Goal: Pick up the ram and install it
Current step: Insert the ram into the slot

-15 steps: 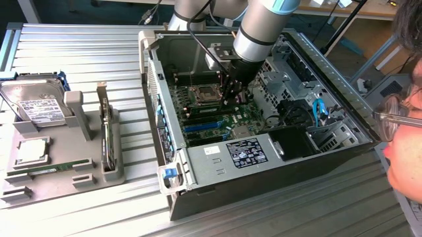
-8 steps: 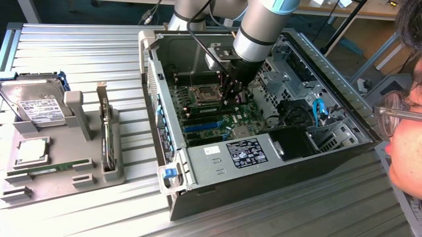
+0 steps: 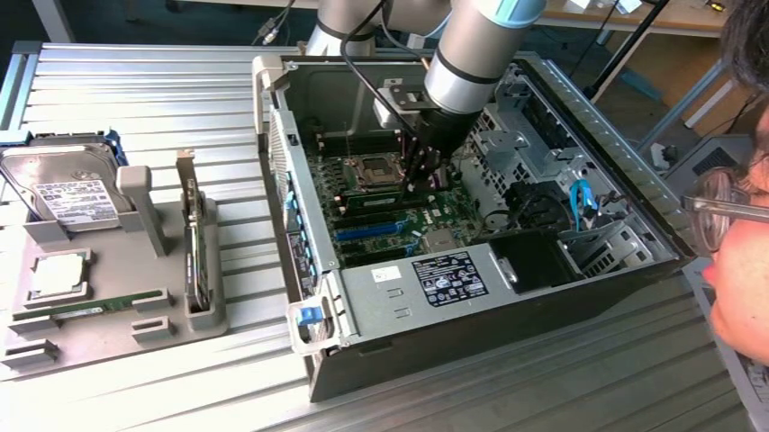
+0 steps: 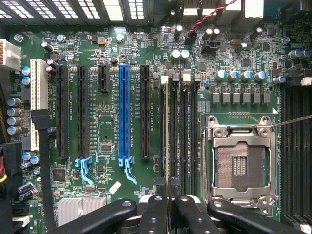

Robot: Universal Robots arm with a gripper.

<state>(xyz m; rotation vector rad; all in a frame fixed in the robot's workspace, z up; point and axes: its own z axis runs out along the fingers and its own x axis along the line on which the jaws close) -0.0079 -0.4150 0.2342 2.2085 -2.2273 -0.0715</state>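
My gripper [image 3: 423,180] reaches down into the open computer case [image 3: 601,153], just beside the empty processor socket [image 3: 373,167]. In the wrist view the black fingers [image 4: 153,214] meet over a thin green ram [image 4: 167,131] seen edge-on. The stick stands upright along the first of the black memory slots [image 4: 184,136], between the long black expansion slot [image 4: 145,112] and the processor socket [image 4: 240,165]. My gripper [image 4: 170,207] is shut on the ram's near end. How deep the stick sits in the slot I cannot tell.
A grey tray [image 3: 157,328] at the exterior view's left holds a hard drive [image 3: 67,193], a square silver chip [image 3: 57,274], another green stick [image 3: 90,309] and an upright card [image 3: 193,243]. A person's head [image 3: 739,207] leans in at the exterior view's right. A blue slot [image 4: 124,112] lies nearby.
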